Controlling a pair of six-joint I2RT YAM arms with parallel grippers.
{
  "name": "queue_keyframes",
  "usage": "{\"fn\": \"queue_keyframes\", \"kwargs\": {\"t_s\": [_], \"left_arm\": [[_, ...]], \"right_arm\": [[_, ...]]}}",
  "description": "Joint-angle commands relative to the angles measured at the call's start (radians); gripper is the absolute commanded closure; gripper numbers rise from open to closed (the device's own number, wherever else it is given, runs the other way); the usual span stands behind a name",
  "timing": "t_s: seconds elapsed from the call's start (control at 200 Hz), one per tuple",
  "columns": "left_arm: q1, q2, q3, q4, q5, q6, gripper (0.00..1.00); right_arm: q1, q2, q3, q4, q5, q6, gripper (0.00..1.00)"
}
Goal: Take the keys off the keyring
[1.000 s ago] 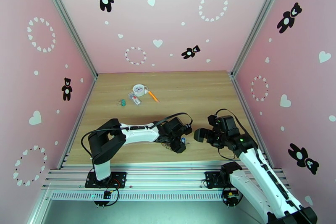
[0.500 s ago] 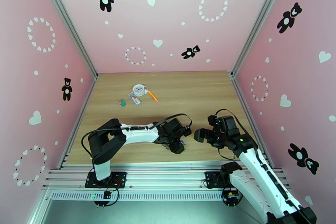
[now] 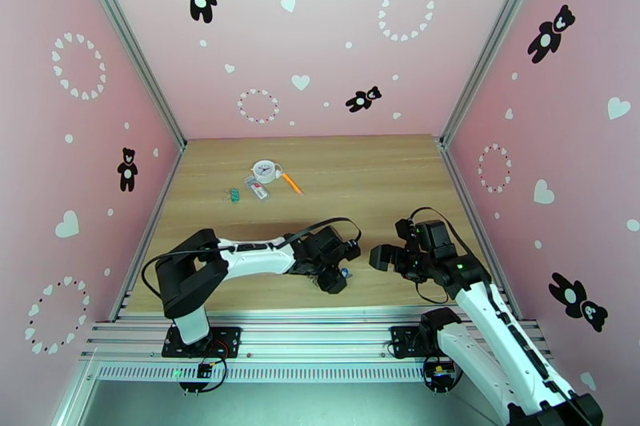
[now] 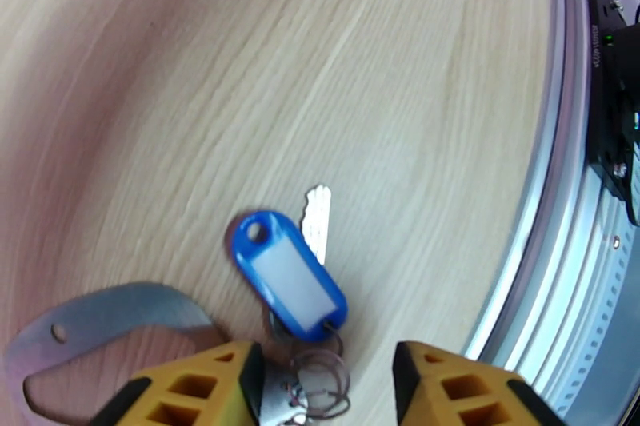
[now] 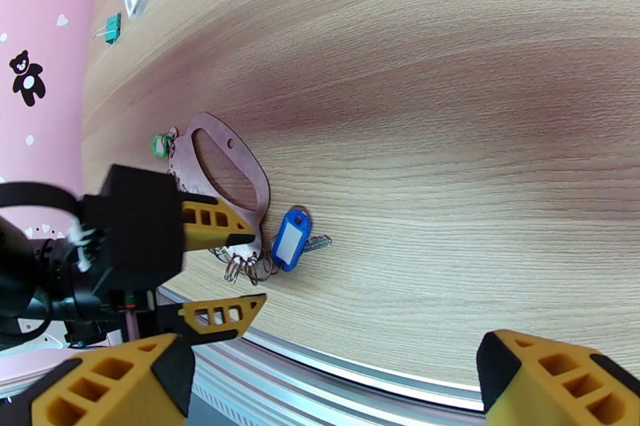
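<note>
The keyring [image 4: 104,316] lies flat on the tabletop [image 5: 440,100] near its front edge. The blue-tagged key [image 4: 290,276] hangs on the wire rings [image 4: 320,380], and the green-tagged key [image 5: 162,145] sits at the strap's other end. The left claw [image 4: 328,392] stands half-parted astride the rings, gripping nothing. The right claw [image 5: 336,384] is spread wide and empty, nearby.

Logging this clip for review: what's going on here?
The left gripper is down over the keyring near the front edge of the table, jaws apart on either side of the wire rings at the strap's end. The blue-tagged key lies flat, apparently attached to those rings; the green tag sits at the strap's far end. The right gripper hangs open alongside, holding nothing. No key is off yet.
</note>
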Motion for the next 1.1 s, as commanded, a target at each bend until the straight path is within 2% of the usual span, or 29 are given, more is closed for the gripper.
{"fn": "queue_keyframes", "kwargs": {"t_s": [0.0, 0.13, 0.28, 0.44, 1.096], "left_arm": [[-0.003, -0.04, -0.016, 0.018, -0.036, 0.016, 0.51], [-0.007, -0.054, -0.03, -0.004, -0.049, 0.038, 0.51], [-0.057, -0.064, -0.038, -0.001, -0.154, 0.093, 0.52], [-0.075, -0.007, -0.008, -0.025, -0.179, 0.113, 0.52], [-0.075, 0.055, 0.04, -0.063, -0.256, 0.142, 0.69]], "right_arm": [[-0.007, -0.007, -0.008, -0.005, -0.009, -0.006, 0.01], [-0.007, -0.007, -0.011, -0.008, -0.006, -0.006, 0.01], [-0.008, -0.006, -0.013, 0.0, -0.007, -0.004, 0.01], [-0.009, -0.006, -0.012, -0.002, -0.008, -0.002, 0.01], [-0.012, -0.013, -0.014, -0.006, -0.01, -0.007, 0.01]]}}
